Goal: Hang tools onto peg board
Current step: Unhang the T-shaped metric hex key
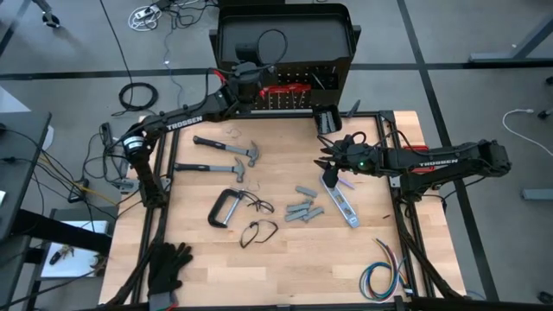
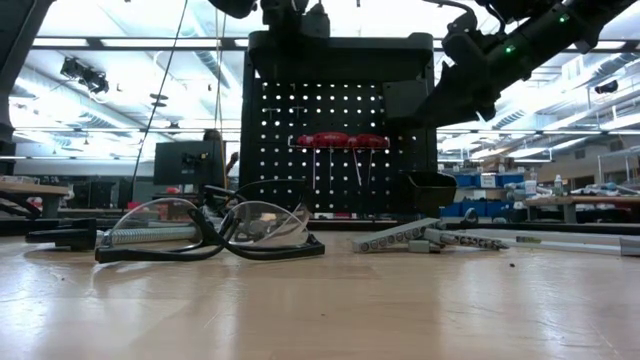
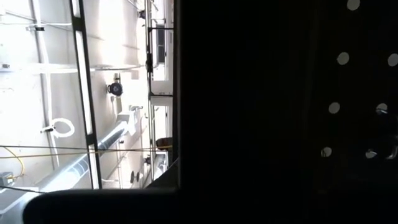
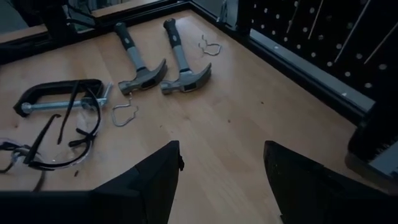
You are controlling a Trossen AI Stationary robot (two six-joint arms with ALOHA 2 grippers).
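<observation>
The black peg board (image 1: 285,52) stands upright at the table's far edge, with red-handled tools (image 2: 340,141) hanging on it and a small black bin (image 1: 327,119) at its foot. My left gripper (image 1: 246,76) is up against the board's upper left; its wrist view shows the dark holed panel (image 3: 336,109) and the bright ceiling. My right gripper (image 4: 221,180) hovers open above the table right of centre, with nothing between its fingers. Two black-handled hammers (image 1: 226,149) (image 4: 134,59), a grey C-clamp (image 1: 225,207), grey metal pieces (image 1: 304,207) and a silver flat bar (image 1: 341,206) lie flat on the wood.
Two pairs of safety glasses (image 1: 259,231) lie beside the C-clamp, and loose silver hooks (image 4: 124,114) lie near the hammers. Black gloves (image 1: 168,263) sit at the near left corner and a coloured wire bundle (image 1: 384,275) at the near right. Bare wood lies at the near centre.
</observation>
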